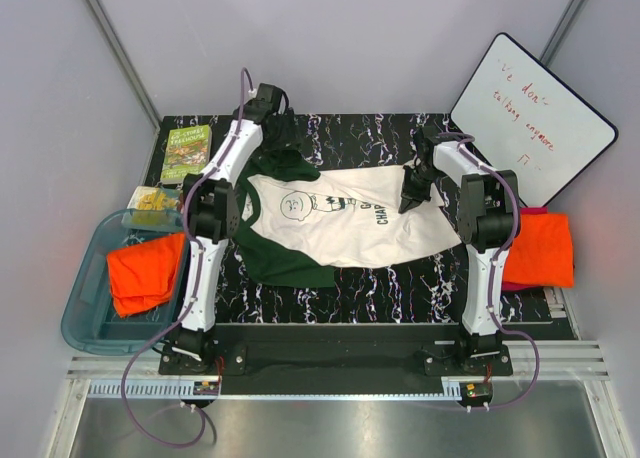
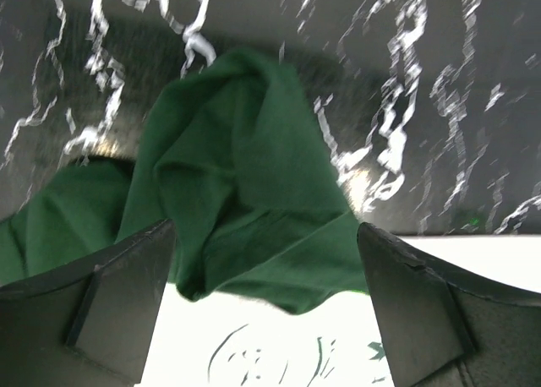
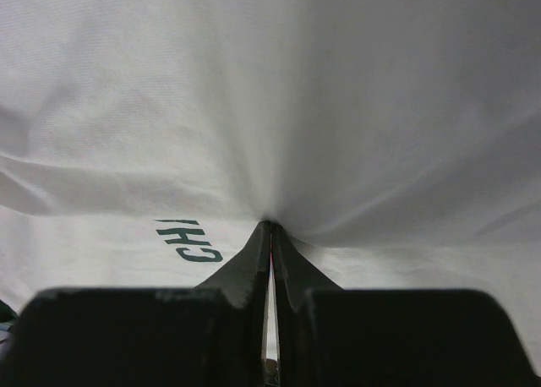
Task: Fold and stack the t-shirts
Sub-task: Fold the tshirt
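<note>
Orange t-shirt (image 1: 145, 271): in the blue bin (image 1: 100, 330), left of the cream t-shirt (image 1: 340, 228).
Left gripper (image 2: 264, 235): jaws spread wide, holding nothing, above the cream t-shirt's bunched green sleeve (image 2: 237, 176).
Cream t-shirt: partly folded, print up.
Right gripper (image 3: 270, 226): pinched tight on a thin pleat near the cream t-shirt's right end.
Second orange t-shirt (image 1: 540, 248): right of the cream t-shirt.
Risk: the thin pinch may slip under pull, and the left gripper may catch several sleeve layers, skewing the fold.
</note>
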Controlling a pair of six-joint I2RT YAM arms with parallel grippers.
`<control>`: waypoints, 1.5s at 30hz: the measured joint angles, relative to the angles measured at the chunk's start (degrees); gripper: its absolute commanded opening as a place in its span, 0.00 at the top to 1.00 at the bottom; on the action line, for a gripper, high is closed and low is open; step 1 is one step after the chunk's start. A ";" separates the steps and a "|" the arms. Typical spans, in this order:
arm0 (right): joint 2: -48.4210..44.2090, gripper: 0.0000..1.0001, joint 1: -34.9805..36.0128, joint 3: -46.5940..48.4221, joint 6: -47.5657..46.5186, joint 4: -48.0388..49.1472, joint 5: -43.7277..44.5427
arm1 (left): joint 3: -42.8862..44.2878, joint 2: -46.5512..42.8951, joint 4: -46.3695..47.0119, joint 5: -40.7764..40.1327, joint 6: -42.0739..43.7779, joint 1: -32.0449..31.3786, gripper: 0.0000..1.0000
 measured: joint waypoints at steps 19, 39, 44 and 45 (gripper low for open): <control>0.00 0.91 0.00 -0.22 0.00 -0.04 -0.02 | 1.70 7.08 7.23 4.39 -6.51 0.39 1.00; 0.00 0.91 0.00 -0.33 -0.04 0.02 -0.09 | -11.06 -18.05 12.04 23.37 -15.28 8.79 1.00; 0.00 0.91 0.00 -0.33 -0.07 0.04 -0.35 | -21.46 -24.55 12.04 30.51 -18.49 10.34 1.00; 0.00 0.91 0.00 -0.33 -0.07 0.04 -0.46 | -23.23 -25.38 11.76 31.82 -19.08 10.32 1.00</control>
